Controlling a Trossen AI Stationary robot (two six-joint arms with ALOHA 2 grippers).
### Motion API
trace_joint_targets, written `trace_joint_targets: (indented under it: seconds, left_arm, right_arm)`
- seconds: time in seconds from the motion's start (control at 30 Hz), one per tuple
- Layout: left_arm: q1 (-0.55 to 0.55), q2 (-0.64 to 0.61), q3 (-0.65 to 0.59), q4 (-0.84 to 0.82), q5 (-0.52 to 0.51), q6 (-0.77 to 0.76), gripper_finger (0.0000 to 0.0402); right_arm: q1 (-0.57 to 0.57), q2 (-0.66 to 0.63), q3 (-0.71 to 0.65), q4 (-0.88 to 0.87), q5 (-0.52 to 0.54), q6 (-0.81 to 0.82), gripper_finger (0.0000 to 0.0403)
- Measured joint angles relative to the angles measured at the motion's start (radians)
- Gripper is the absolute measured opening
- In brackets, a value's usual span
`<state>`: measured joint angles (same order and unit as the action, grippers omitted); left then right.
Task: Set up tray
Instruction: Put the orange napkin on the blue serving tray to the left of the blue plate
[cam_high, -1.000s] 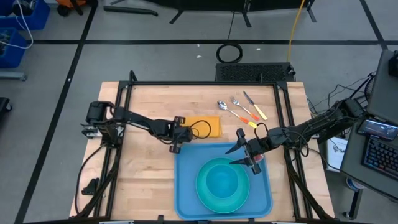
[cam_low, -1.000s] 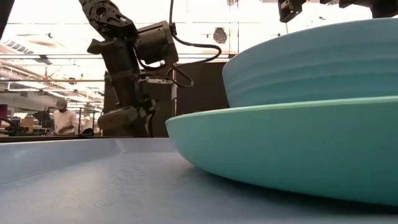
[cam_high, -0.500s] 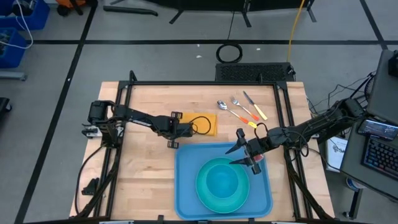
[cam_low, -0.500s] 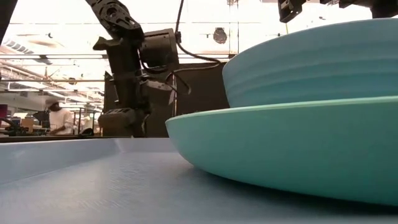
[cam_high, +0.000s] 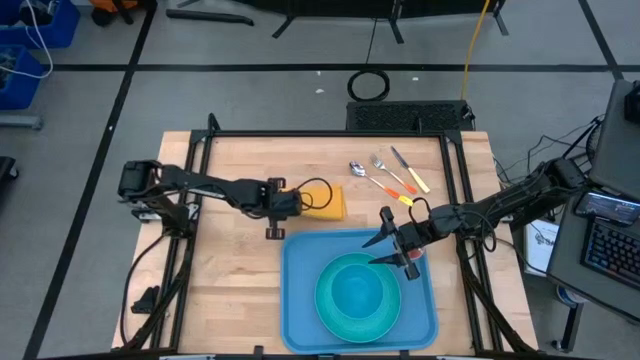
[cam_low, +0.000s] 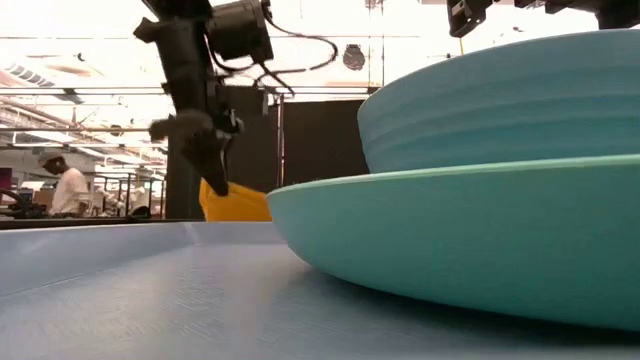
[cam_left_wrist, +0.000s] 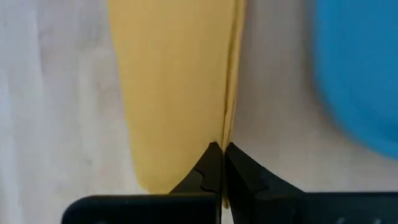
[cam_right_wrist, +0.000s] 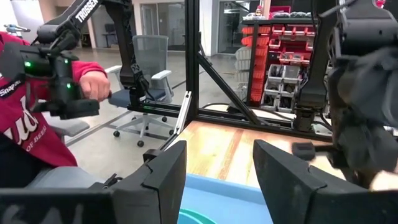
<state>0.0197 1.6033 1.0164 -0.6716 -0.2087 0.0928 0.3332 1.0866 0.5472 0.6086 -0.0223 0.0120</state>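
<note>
The orange-yellow folded napkin (cam_high: 328, 203) lies on the wood just beyond the blue tray's (cam_high: 300, 300) far left corner. My left gripper (cam_high: 298, 203) is at the napkin's left side, shut on it. The low view shows this gripper (cam_low: 215, 180) raised, with the napkin (cam_low: 238, 203) below its fingers. A teal plate (cam_high: 330, 318) with a teal bowl (cam_high: 355, 288) on it rests on the tray. My right gripper (cam_high: 381, 250) is open over the tray's far right part, beside the bowl, touching nothing. My left gripper pinches the napkin's edge (cam_left_wrist: 226, 134) between its two shut fingertips (cam_left_wrist: 211, 163). It comes from the table's left, slanting down. The cloth (cam_left_wrist: 174, 93) stretches away from the fingers, with the held edge raised. The tray's rim hides the napkin's lower part in the low view.
A spoon (cam_high: 357, 168), a fork (cam_high: 380, 164) and a knife (cam_high: 409, 170) lie on the wood to the napkin's right, near the far edge. A black frame (cam_high: 330, 133) borders the table. A person in red (cam_right_wrist: 37, 124) sits beyond the table. Bare wood lies left of the tray.
My left gripper has risen and drawn back a little toward the table's far left. The napkin's held edge has come up with it, and the napkin now shows below the fingers in the low view. My right arm has kept still.
</note>
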Motion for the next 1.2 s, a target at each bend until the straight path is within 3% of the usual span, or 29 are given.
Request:
trace_joint_targets:
  seconds: [0.13, 0.63, 1.2]
  left_arm:
    - [-0.022, -0.032, 0.002, -0.004, 0.082, -0.074, 0.0003]
    - [-0.14, -0.019, 0.002, -0.055, 0.134, -0.285, 0.0003]
    - [-0.239, -0.019, 0.057, -0.06, 0.272, -0.365, 0.0003]
  right_arm:
    - [0.0, 0.0, 0.0, 0.0, 0.0, 0.001, 0.0178]
    - [0.0, 0.0, 0.0, -0.016, -0.003, 0.002, 0.0178]
    - [0.0, 0.0, 0.0, -0.027, -0.001, 0.002, 0.0178]
